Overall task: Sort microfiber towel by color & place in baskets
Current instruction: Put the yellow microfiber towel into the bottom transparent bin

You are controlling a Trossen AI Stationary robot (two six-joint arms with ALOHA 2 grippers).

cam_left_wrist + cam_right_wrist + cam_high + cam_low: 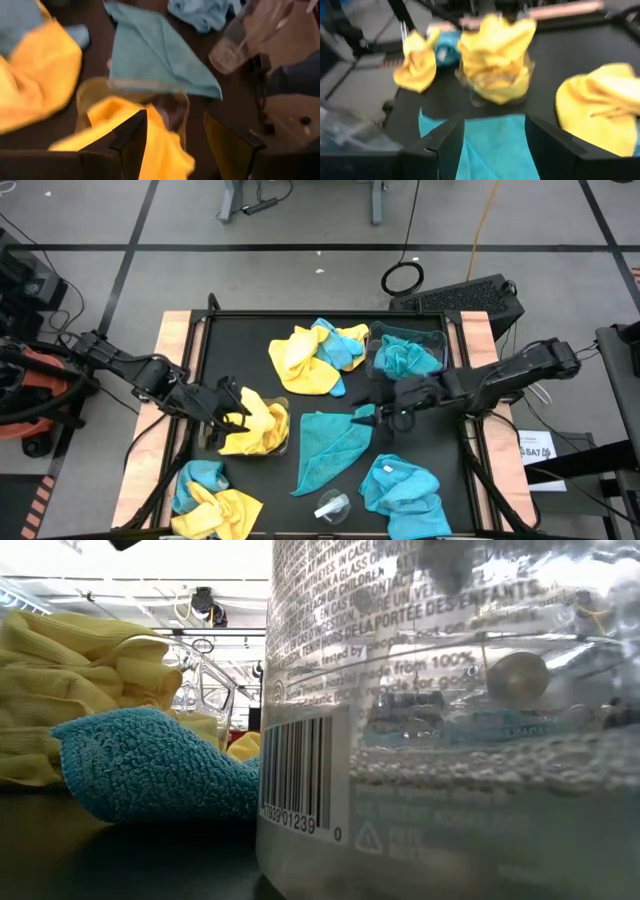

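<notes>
A teal towel lies spread at the table's centre, below the right gripper, whose fingers are parted and empty. A pinch at one edge is advised (not the flat middle). The left gripper, open and empty, hovers over the yellow-filled basket near the left edge.

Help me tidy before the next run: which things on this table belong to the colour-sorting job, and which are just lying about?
Job:
yellow towels
teal towels
basket holding yellow towels, under the open left gripper
basket holding teal towels
open right gripper, over the flat teal towel

Lying about:
small clear plastic piece, near the table's front edge
</notes>
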